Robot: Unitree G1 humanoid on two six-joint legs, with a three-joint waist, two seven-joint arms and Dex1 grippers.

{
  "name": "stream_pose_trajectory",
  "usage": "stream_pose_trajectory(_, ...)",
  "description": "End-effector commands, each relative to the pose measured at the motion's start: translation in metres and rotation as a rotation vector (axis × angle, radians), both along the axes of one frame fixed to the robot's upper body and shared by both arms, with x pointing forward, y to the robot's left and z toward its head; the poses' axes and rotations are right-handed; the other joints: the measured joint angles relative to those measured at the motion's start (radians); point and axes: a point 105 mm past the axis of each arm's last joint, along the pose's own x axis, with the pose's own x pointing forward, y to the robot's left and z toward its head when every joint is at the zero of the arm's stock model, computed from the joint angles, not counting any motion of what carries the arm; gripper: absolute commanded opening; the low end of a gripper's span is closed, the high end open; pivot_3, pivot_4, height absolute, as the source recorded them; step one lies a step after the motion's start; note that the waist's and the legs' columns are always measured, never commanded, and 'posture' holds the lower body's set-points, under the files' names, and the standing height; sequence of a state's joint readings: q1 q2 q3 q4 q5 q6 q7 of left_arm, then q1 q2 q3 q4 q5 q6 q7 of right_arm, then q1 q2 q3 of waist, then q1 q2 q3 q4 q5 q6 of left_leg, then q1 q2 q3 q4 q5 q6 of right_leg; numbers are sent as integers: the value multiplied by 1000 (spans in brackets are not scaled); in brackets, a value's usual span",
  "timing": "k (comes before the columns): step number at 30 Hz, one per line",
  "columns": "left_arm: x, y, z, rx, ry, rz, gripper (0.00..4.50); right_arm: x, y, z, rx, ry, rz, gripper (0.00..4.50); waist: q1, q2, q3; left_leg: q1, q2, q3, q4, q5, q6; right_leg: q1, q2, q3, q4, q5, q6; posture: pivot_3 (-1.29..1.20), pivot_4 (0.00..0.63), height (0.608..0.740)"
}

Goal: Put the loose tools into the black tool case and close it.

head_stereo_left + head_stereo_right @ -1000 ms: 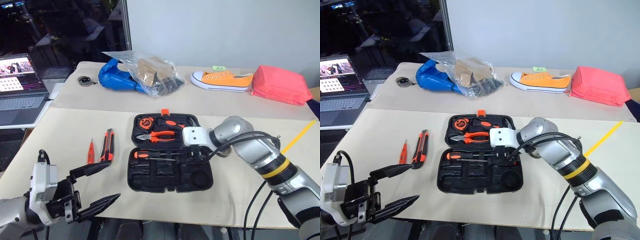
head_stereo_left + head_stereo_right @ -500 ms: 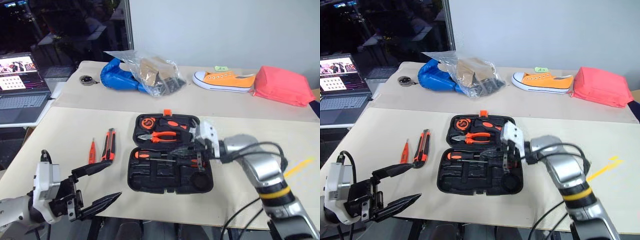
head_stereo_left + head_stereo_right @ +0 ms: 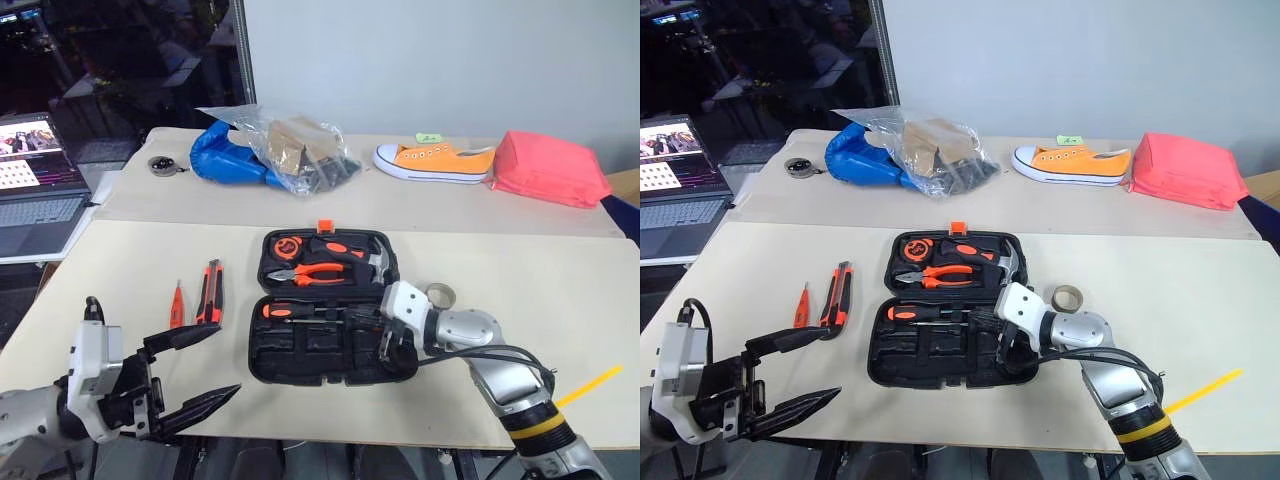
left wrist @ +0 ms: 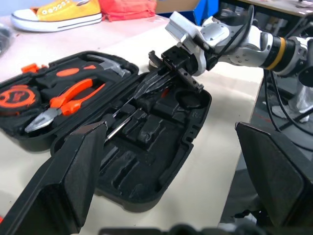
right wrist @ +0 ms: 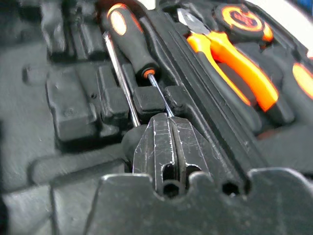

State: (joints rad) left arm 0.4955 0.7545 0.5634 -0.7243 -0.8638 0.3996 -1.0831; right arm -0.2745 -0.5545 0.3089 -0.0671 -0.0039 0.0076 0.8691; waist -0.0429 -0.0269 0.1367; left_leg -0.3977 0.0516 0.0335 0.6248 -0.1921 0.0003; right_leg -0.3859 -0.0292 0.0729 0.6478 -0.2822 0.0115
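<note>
With the case [image 3: 330, 305] lying open at the centre of the frame, two screwdrivers [image 5: 132, 49] sit in the recesses of its lower half, where the right gripper [image 3: 385, 340] rests with fingers pressed together, holding nothing. The knife [image 3: 211, 291] and tester [image 3: 179, 303] lie on the table [image 3: 130, 260] left of the case, the tape roll [image 3: 440, 295] to its right. The left gripper [image 3: 190, 375] hovers at lower left, fingers wide and empty, so three tools and the closing seem to remain.
</note>
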Motion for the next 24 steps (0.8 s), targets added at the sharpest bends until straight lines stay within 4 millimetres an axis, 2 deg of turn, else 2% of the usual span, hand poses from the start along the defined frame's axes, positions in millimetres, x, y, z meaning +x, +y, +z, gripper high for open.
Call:
stream_pose_trajectory(1, 0, -1, 1, 4, 1, 1, 4500, -5, -16, -43, -151, 87, 2, 26, 0, -3, -2, 1, 0, 0, 0, 0, 0, 0, 0, 0, 0, 0, 0, 0, 150, 740)
stream_pose_trajectory(4, 4, 2, 0, -9, 6, 70, 4500, 2, -14, -31, -82, 49, -19, 26, 3, -4, -3, 7, 1, 0, 0, 0, 0, 3, -1, 0, 0, -4, -6, 0, 150, 740)
stream_pose_trajectory(9, 36, 25, -4, 15, -62, 429, 4500, 7, -15, 39, 302, 17, -28, 26, 7, -1, 0, 9, 1, -1, 0, -2, -3, 9, -8, 0, 1, -7, 1, 0, 150, 740)
stream_pose_trajectory(13, 57, 49, -19, 17, 64, 685, 4500, -9, -21, 80, 391, 43, 86, 1099, 7, 1, 2, 6, -1, 0, 0, 0, 0, 8, -10, 1, 0, 0, 6, 0, 150, 740)
stream_pose_trajectory(15, 69, 62, -26, 38, 144, 810, 4500, -18, -25, 91, 376, 73, 138, 1819, 7, 1, 2, 6, -1, 0, 0, 0, 0, 8, -10, 0, 0, 0, 7, 0, 150, 740)
stream_pose_trajectory(18, 90, 67, -24, 46, 200, 874, 4500, -25, -34, 104, 333, 102, 178, 2822, 9, -1, 3, 3, -1, -3, -1, 0, 0, 6, -9, -1, 0, -2, 8, 0, 150, 740)
stream_pose_trajectory(22, 110, 76, -38, 137, 314, 1006, 4500, -30, -42, 114, 300, 138, 201, 4259, 17, -1, 3, -5, -3, -4, 0, 0, 0, 0, -8, -2, 0, -1, 8, 0, 150, 740)
stream_pose_trajectory(23, 113, 79, -40, 154, 318, 1041, 4500, -32, -43, 114, 287, 148, 206, 4481, 15, -1, 3, -5, -4, -4, -1, 0, 0, -1, -8, -2, 0, -1, 8, 0, 150, 740)
stream_pose_trajectory(24, 116, 81, -42, 147, 340, 1072, 4500, -34, -45, 113, 278, 151, 210, 4481, 12, -1, 3, -6, -4, -4, -1, -1, 0, -2, -8, -1, 0, -1, 8, 0, 150, 740)
